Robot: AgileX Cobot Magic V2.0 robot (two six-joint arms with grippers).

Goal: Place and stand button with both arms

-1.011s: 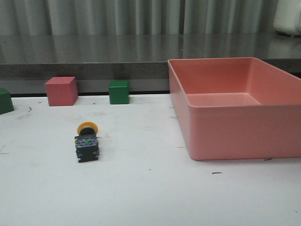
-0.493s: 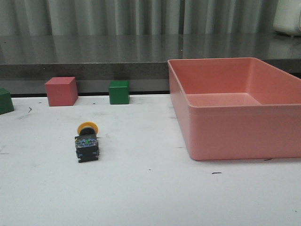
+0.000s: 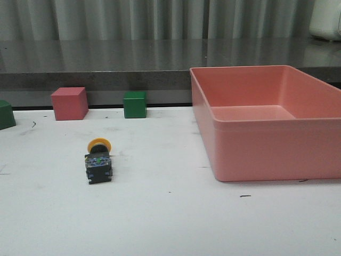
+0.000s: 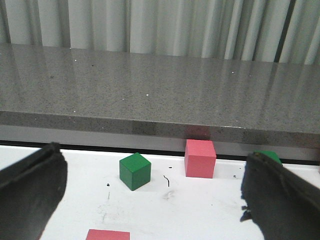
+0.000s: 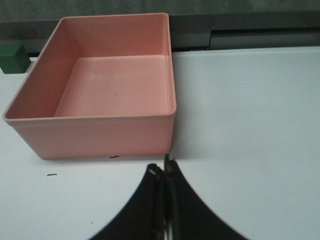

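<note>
Here we see the push-button lying on its side on the white table, its yellow mushroom cap pointing away from the robot and its black body with the clear base turned toward the front camera. It rests in the open, well apart from the pink bin on the right and from the row of blocks at the far edge: a pink cube, a green cube, and a second green cube cut off at the left border. We judge that this toppled pose is the starting condition, since the task asks that the button be stood upright and nothing touches it yet. Neither arm enters the front view, so both appear to be held back from the work area.

In the left wrist view, we find the left claw spread wide, its two dark fingers at opposite sides of the picture with only bare table and distant cubes between them; it holds nothing. In the right wrist view, we find the right claw clenched, its fingertips pressed together with no gap and no object between them, hovering over the table just in front of the bin, which holds nothing.
</note>
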